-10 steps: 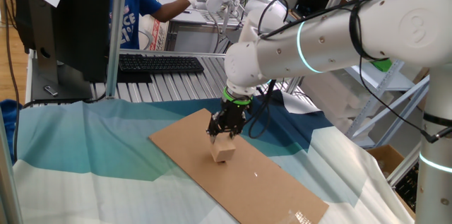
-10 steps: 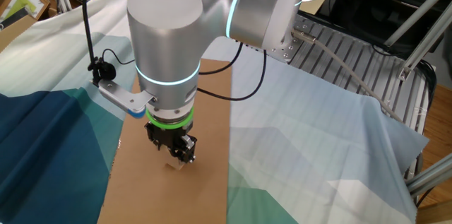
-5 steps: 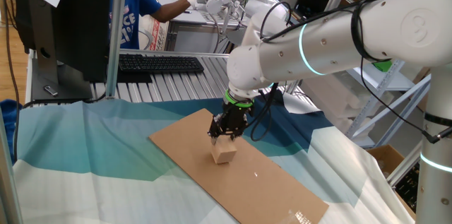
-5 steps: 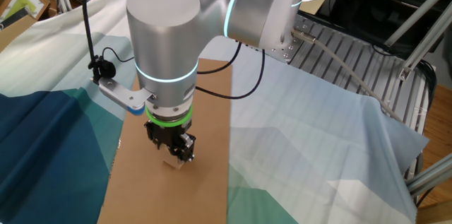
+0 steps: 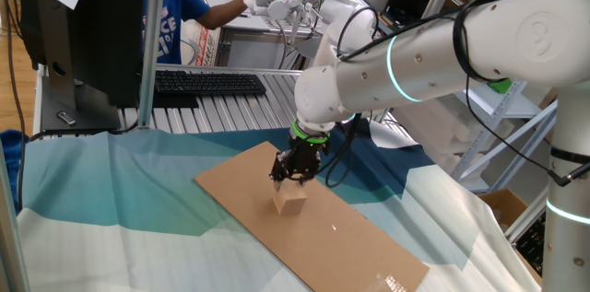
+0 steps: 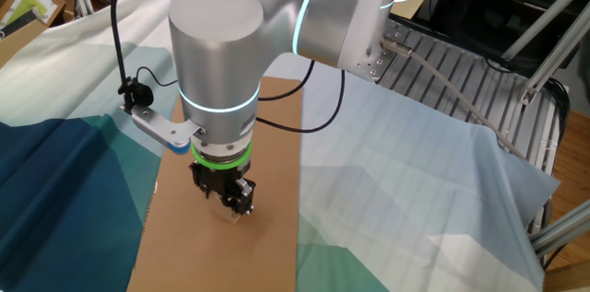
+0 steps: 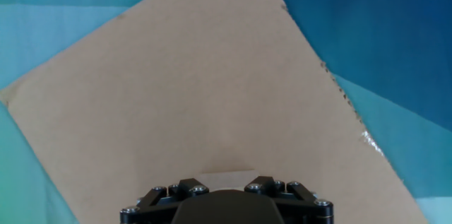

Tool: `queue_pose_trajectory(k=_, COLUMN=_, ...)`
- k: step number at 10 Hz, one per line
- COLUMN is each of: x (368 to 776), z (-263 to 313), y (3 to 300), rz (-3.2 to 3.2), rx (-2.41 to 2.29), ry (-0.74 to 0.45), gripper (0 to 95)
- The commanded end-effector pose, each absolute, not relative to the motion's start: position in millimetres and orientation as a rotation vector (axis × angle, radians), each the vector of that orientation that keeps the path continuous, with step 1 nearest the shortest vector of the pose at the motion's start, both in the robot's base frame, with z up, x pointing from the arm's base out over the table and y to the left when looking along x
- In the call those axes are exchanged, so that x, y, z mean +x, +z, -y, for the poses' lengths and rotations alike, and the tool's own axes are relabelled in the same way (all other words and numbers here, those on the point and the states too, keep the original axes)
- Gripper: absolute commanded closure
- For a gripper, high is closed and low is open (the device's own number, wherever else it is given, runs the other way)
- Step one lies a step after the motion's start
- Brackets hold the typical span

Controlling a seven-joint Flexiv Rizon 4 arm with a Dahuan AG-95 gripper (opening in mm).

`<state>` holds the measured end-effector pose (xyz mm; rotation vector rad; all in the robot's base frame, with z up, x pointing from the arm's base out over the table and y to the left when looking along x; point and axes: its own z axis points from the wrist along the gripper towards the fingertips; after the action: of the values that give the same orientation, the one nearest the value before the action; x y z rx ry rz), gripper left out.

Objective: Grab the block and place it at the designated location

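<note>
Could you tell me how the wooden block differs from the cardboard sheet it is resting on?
The wooden block is a small cube standing up from the surface; the cardboard sheet is long, flat and much larger. The block is pale tan, the sheet a darker brown. The block sits directly under the claw, while most of the sheet lies uncovered on the blue cloth. Both are plain, unprinted and brownish.

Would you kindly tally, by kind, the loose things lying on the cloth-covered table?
Wooden block: 1
Cardboard sheet: 1
Total: 2
</note>
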<state>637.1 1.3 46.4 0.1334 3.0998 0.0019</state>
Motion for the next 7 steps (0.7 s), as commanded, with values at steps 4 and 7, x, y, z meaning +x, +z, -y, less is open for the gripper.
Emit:
queue_pose_trajectory(k=4, x=636.2, z=-0.3, y=46.2, rz=-3.091, rx=0.177, ry=-0.027, gripper=0.0)
queue_pose_trajectory(k=7, x=629.8, z=-6.0, y=65.8, rz=-3.168, rx=0.153, ry=-0.003, gripper=19.0)
